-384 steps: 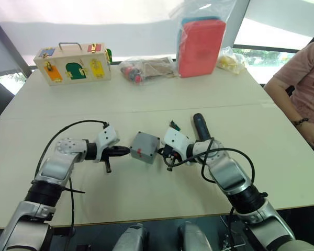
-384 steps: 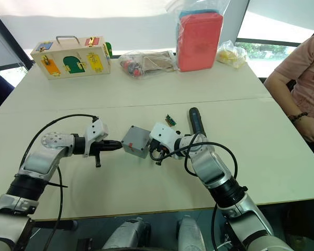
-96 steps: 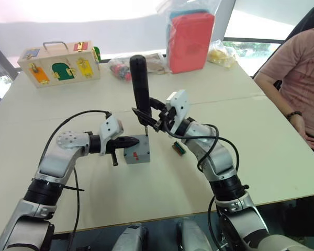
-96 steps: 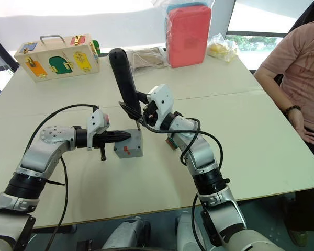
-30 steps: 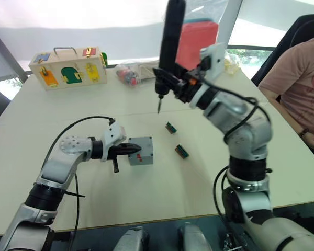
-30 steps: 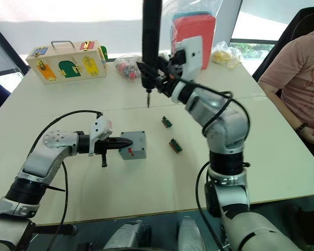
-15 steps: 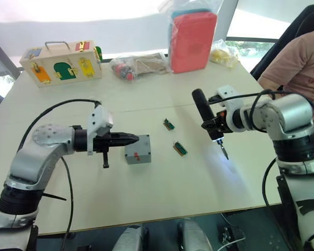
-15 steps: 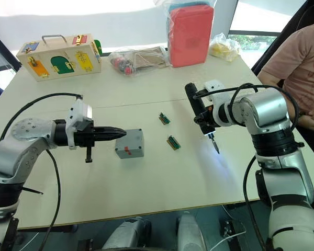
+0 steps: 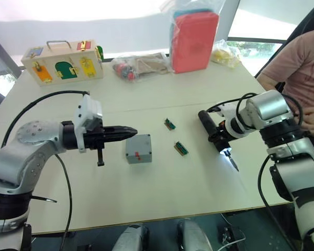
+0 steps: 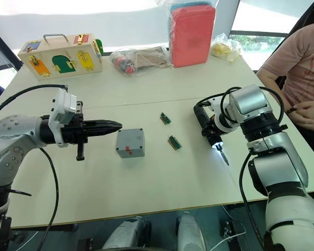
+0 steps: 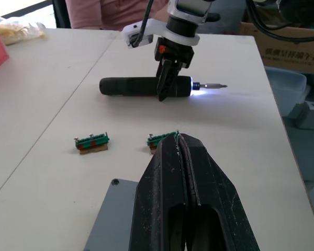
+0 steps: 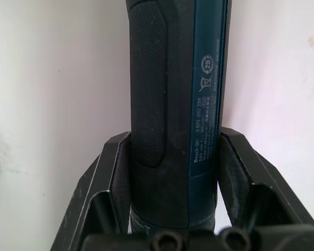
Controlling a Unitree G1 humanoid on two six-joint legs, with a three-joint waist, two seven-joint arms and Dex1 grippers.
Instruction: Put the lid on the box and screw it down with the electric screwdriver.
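Observation:
The grey box (image 9: 138,155), red mark on its near side, stands mid-table with the flat grey lid (image 9: 139,141) on top of it. One corner screw hole of the lid (image 11: 115,182) shows in the left wrist view. My left gripper (image 9: 132,132) is shut and empty, its tip just left of the lid and slightly above it. To the right, my right gripper (image 9: 220,140) is opening around the dark electric screwdriver (image 9: 209,127). The tool lies nearly flat at table level, and its tip light (image 11: 198,86) is lit.
Two small green connector pieces (image 9: 170,124) (image 9: 181,149) lie between box and screwdriver. A wooden latch box (image 9: 63,60), a bag of parts (image 9: 141,65), a red case (image 9: 193,34) and a yellow bag (image 9: 227,52) line the far edge. A person (image 9: 298,68) sits at right.
My right gripper has lowered the screwdriver to the table surface, closer to the front edge. My left gripper has drawn back a little from the box.

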